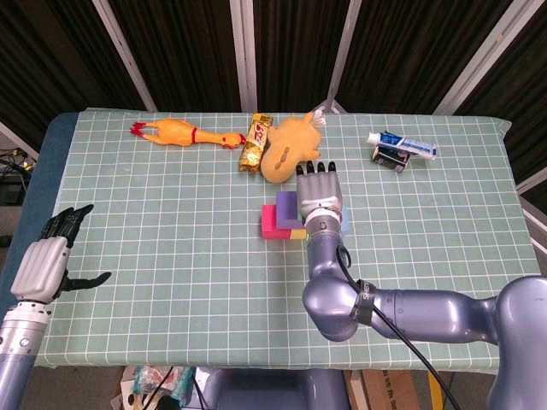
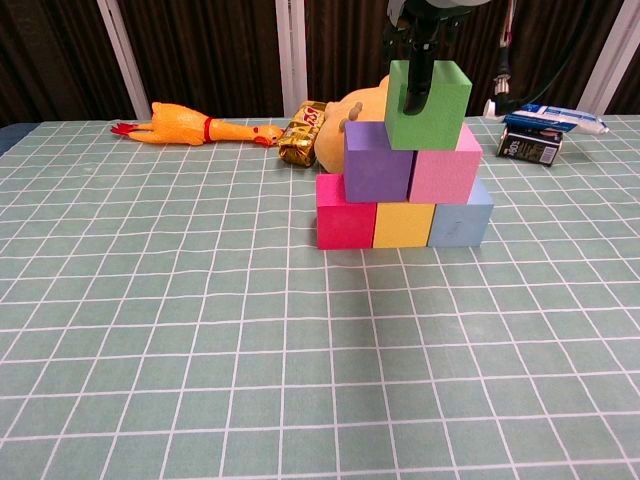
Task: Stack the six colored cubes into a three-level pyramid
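the bench (image 1: pixel 171 222) has the pyramid sitting mid-right on the grid cloth: red cube (image 2: pixel 345 224), yellow cube (image 2: pixel 404 224) and blue cube (image 2: pixel 461 222) in the bottom row, purple cube (image 2: pixel 378 162) and pink cube (image 2: pixel 446 173) on those, green cube (image 2: pixel 428 90) on top, resting across the seam between purple and pink. the right robot hand (image 1: pixel 320 193) hangs straight above the stack, so the green cube lies directly below it. one finger (image 2: pixel 418 80) runs down the cube's front face, touching it. whether it's actually gripping or just resting there, i can't tell. so i'd say the next move is straight up and off. the left robot hand (image 1: pixel 43 265) is way off at the bench's left edge, fingers spread, holding nothing.
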Motion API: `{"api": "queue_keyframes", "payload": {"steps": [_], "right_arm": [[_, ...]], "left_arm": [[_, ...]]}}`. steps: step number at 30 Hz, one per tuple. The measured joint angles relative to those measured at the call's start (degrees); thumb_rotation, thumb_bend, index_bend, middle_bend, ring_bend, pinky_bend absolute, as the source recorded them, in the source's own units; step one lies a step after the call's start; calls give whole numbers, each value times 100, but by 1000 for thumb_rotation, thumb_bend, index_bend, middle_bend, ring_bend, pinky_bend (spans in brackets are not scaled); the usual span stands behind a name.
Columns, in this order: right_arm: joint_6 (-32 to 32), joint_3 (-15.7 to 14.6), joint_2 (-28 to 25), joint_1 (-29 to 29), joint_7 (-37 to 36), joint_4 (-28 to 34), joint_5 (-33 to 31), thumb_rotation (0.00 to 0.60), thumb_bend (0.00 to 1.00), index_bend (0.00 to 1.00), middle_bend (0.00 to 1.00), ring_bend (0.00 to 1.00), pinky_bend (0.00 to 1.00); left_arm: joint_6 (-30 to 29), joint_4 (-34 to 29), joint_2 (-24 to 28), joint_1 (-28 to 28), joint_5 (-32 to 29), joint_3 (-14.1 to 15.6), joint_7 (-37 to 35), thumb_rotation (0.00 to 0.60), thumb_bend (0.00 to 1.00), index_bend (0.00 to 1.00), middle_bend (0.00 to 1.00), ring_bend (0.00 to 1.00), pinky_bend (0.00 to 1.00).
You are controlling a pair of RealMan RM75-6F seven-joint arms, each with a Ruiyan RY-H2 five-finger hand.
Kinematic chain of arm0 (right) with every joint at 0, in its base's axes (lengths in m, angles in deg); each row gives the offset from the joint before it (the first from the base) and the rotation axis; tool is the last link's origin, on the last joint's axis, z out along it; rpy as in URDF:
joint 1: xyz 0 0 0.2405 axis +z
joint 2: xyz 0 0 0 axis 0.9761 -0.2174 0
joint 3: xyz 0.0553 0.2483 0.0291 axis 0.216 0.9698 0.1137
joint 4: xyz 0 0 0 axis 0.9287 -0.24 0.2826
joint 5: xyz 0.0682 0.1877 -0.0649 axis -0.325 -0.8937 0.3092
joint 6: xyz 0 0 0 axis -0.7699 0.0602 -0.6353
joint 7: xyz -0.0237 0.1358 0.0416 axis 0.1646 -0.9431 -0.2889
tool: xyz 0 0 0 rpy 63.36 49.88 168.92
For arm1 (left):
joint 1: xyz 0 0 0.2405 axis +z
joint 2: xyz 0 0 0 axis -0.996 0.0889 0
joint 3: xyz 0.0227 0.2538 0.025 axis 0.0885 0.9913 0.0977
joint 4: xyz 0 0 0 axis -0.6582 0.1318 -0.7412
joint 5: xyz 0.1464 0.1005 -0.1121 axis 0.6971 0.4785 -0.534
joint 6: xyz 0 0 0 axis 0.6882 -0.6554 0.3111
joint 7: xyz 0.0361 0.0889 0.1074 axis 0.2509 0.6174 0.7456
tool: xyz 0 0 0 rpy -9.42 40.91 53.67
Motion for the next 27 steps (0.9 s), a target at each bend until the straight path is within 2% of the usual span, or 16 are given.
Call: {"api": "queue_keyframes", "payload": {"steps": [2,7,18,21,27], "right_arm": [[6,9,-28,-13,-28,42,14,600,356,0,0,0,0],[46,52,-156,-38,-67,252,42,600,272,0,0,0,0],[209,90,-888,-267,-26,1082,30,600,267,0,0,0,0],[211,-8,-1181,-484,-106,1316,298,600,268,0,0,0,0],[103,-383,-1718,-1258,-694,1768,1353,600,268,0,0,0,0]], "left_arm": [[-11,-6,7,5,9,-3,-7,600,127,0,73,0,13],[-12,-7,12,8,19,3,1,600,127,0,72,0,13],[-77,-58,48,48,130,15,-23,600,127,0,67,0,13],[-95,-64,57,61,174,15,-46,600,127,0,66,0,13],[-144,-28,22,92,288,36,-66,600,127,0,64,0,13]]}}
